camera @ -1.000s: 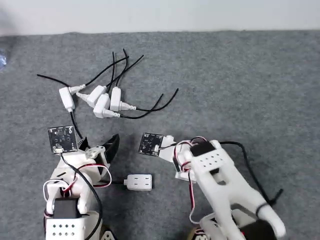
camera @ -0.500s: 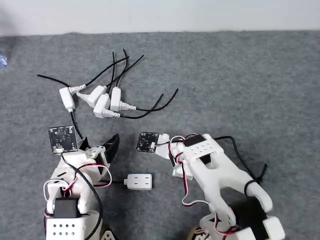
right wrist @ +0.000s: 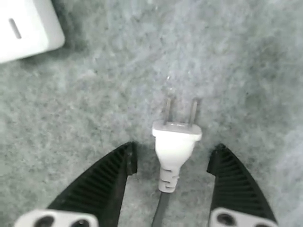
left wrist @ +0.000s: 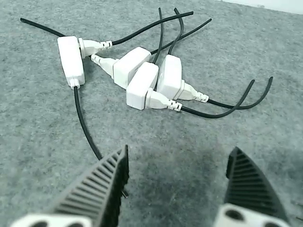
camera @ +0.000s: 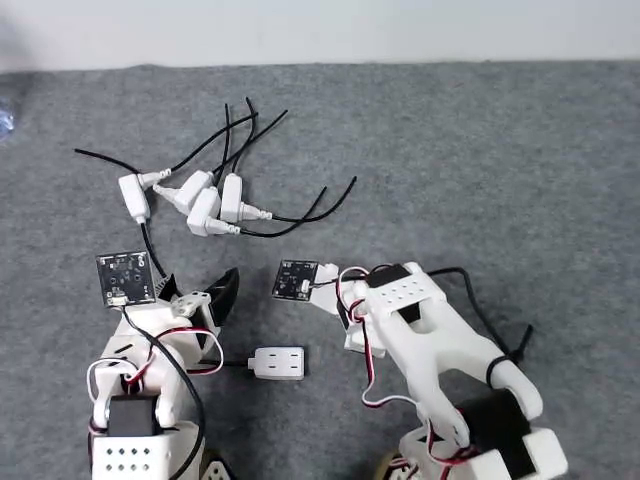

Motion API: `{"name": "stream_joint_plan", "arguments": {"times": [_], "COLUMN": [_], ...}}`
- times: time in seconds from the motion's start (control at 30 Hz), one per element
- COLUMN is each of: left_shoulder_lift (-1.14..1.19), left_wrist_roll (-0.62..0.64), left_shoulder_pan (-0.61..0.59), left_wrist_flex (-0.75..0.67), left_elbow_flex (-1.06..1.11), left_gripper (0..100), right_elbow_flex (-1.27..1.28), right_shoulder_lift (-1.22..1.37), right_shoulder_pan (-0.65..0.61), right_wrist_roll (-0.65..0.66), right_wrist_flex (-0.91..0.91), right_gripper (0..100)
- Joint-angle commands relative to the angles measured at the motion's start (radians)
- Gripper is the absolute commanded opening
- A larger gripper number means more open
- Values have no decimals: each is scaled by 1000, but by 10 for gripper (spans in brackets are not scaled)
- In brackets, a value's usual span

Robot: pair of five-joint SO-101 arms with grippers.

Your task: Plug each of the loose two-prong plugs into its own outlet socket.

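Right wrist view: my right gripper (right wrist: 174, 147) is spread wide, one finger on each side of the two-prong plug (right wrist: 175, 142), neither finger touching it.
Plug: it lies flat on the grey surface (right wrist: 251, 71), roughly centred between my fingers, with its prongs pointing away from me and its cord running back under the wrist.
Socket: the outlet block (right wrist: 23, 26) shows a white corner with one slot, ahead of the prongs but off to one side and apart from them.
Left side: my left gripper (left wrist: 180, 153) is spread too, over bare surface, with the white corded blocks (left wrist: 142, 82) well ahead of it.
Risk, grip: if I close on the thin neck instead of the body, the plug may twist, and tilted prongs would miss the slots.
Risk, push: the outlet block looks unfixed, so it may slide away instead of taking the prongs, and the cord may drag.
Wrist adds: prong direction and how well the plug is centred.
High view adds: the layout, with the outlet block between the two arms and the corded blocks beyond the left arm.
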Motion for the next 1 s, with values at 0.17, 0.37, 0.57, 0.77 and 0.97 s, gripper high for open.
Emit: {"name": "stream_joint_plan", "arguments": {"times": [0.17, 0.37, 0.57, 0.77, 0.97], "left_shoulder_lift": [-11, -11, -11, -11, -11], "left_wrist_roll": [5, 5, 5, 5, 5], "left_shoulder_pan": [3, 3, 3, 3, 3], "left_wrist_flex": [-18, -18, -18, -18, -18], "left_elbow_flex": [-24, -24, -24, -24, -24], "left_gripper": [317, 317, 317, 317, 317], "right_elbow_flex": [-58, -48, -54, -80, -84], "right_shoulder_lift": [-108, -65, 50, 70, 71], "right_shoulder_pan": [-30, -31, -25, -25, -21], "right_wrist_roll": [-15, -17, -17, -9, 60], "right_wrist_flex": [16, -8, -71, -61, -64], "right_gripper": [216, 174, 187, 185, 34]}}
